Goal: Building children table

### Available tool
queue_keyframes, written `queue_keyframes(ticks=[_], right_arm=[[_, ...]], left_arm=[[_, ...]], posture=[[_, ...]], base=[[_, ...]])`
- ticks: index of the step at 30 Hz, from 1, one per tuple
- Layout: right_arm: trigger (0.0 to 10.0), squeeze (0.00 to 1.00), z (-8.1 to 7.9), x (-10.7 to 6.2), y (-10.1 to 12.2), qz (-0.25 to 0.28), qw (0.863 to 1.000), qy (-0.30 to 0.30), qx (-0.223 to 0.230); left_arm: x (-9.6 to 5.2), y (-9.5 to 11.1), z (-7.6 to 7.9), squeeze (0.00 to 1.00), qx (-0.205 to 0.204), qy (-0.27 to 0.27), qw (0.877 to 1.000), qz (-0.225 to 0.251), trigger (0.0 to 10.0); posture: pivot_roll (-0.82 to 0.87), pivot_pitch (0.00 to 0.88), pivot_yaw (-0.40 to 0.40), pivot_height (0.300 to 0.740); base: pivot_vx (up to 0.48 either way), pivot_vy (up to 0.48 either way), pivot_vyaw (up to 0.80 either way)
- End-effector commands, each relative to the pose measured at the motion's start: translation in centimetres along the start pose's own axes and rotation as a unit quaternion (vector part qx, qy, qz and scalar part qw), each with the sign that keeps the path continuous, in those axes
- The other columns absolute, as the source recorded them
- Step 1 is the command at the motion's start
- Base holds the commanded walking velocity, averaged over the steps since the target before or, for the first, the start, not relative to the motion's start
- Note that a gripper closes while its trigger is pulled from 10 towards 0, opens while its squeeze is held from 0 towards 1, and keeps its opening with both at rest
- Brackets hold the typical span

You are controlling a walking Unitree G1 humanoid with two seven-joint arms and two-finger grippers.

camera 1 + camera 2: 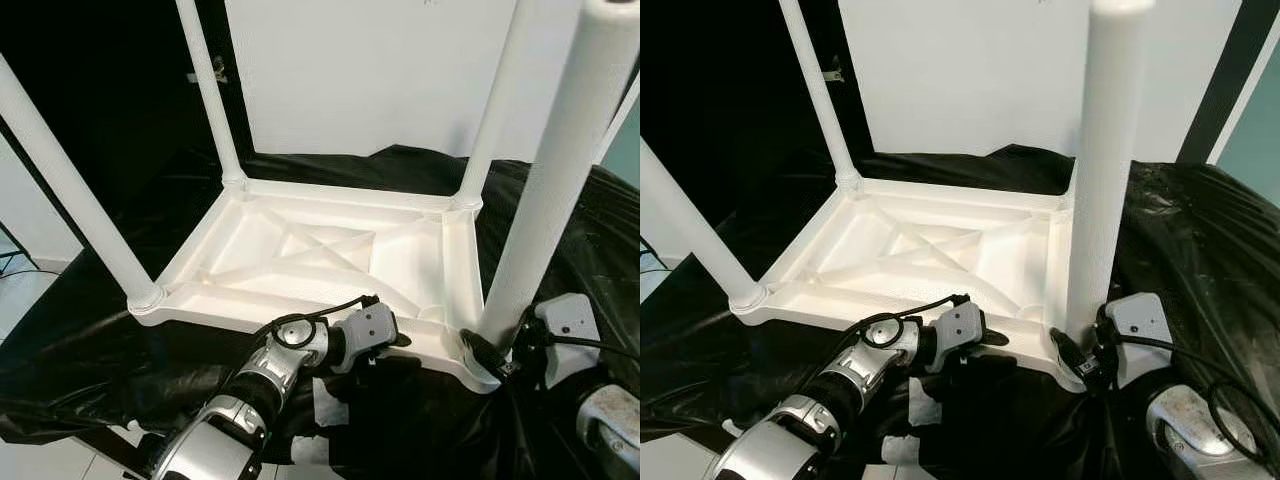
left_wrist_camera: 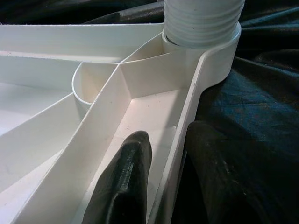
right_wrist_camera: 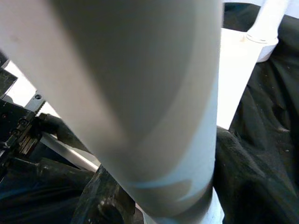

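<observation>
Upside-down tabletop (image 1: 300,250) lies on black sheet (image 1: 570,250), ribbed underside up, centre of head view. Four legs stand in its corner sockets: left leg (image 1: 70,190) at 9 o'clock, far-left leg (image 1: 210,90) at 11, far-right leg (image 1: 500,100) at 1, near leg (image 1: 560,170) at 3, closest to camera. Left gripper (image 1: 385,340) sits at 6 o'clock on the near rim (image 2: 180,140); its fingers (image 2: 126,177) straddle that wall, one inside the tray and one outside against the sheet, pinching the rim. Judged purpose: pinning the tabletop so it cannot spin or slide while a leg is turned. Right gripper (image 1: 490,355) is at 4 o'clock, at the foot of the near leg by the corner socket (image 1: 475,365); its dark fingers appear on either side of the leg base, so it reads as clamped round the leg, likely to twist it home. Left wrist view adds what the head views lack: the leg's end is threaded (image 2: 203,21), and several threads stand above the socket collar, so by my reading that leg is not fully seated. Right wrist view is too close to the leg for detail, but shows a farther leg (image 3: 271,21) and the tabletop's side wall (image 3: 236,79) against the sheet. White paper scraps (image 1: 330,405) lie on the sheet under the left arm.
</observation>
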State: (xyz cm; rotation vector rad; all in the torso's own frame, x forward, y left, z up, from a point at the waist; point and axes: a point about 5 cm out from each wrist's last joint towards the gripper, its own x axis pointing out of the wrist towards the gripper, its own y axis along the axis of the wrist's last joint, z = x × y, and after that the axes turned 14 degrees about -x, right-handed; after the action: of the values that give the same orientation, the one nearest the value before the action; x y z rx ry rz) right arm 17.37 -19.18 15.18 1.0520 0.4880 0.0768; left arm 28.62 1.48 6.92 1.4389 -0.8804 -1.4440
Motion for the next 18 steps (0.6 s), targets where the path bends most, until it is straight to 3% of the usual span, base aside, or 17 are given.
queue_keyframes(ticks=[1, 7, 8, 18], right_arm=[[10.0, 0.00, -3.40, -0.53, -5.03, -0.137, 0.981, 0.079, 0.112], [10.0, 0.00, -3.45, -0.41, -4.92, -0.132, 0.973, 0.055, 0.179], [10.0, 0.00, -3.47, -0.34, -4.74, -0.127, 0.969, 0.045, 0.209], [10.0, 0.00, -3.10, -0.22, -4.26, -0.119, 0.947, 0.036, 0.296]], left_arm=[[-1.16, -2.82, -1.15, 0.00, -0.050, 0.130, 0.990, -0.030, 10.0], [-1.05, -2.69, -1.15, 0.00, -0.047, 0.127, 0.990, -0.032, 10.0], [-1.02, -2.68, -1.13, 0.00, -0.046, 0.126, 0.990, -0.033, 10.0], [-0.88, -2.78, -1.04, 0.00, -0.045, 0.125, 0.991, -0.036, 10.0]], posture=[[-0.20, 0.000, 0.061, 0.740], [-0.20, 0.000, 0.065, 0.740], [-0.20, 0.000, 0.066, 0.740], [-0.20, 0.000, 0.056, 0.740]], base=[[0.000, 0.000, 0.00], [0.000, 0.000, 0.00], [0.000, 0.000, 0.00], [0.000, 0.000, 0.00]])
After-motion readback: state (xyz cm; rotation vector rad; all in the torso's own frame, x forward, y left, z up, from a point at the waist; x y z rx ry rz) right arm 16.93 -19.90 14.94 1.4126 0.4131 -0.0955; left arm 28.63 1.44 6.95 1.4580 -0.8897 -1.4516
